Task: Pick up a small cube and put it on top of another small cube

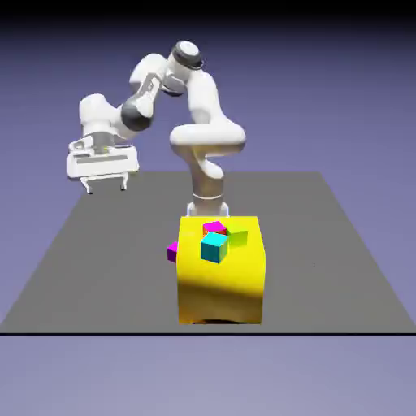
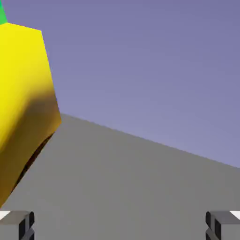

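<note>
Exterior view shows the gripper [image 1: 106, 185] hanging spread and empty above bare table [image 1: 97, 260] toward that view's left, well apart from the yellow block [image 1: 221, 276], against whose left side the small magenta cube [image 1: 173, 251] sits on the table.
</note>
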Controlling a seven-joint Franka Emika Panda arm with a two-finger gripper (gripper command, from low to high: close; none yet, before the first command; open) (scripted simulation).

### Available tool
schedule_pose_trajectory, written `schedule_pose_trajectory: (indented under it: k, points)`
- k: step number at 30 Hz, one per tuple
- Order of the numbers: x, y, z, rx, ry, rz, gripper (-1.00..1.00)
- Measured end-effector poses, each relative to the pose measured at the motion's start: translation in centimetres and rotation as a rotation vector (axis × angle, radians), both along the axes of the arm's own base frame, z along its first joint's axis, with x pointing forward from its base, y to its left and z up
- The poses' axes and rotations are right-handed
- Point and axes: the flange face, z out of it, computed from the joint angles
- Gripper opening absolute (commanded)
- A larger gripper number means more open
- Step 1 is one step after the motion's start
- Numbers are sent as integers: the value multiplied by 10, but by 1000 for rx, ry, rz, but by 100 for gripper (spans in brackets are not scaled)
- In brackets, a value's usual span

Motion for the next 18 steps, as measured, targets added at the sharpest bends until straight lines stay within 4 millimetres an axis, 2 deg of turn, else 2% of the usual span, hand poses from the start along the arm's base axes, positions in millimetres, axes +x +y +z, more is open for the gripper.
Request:
schedule_pose_trajectory:
  k: [5,9,13,18]
  points:
    - [-23,-2,-51,56,-32,108,0]
    - [-38,5,-94,107,-74,202,0]
    - [-50,21,-136,160,-130,300,0]
    - [-59,52,-186,230,-222,426,0]
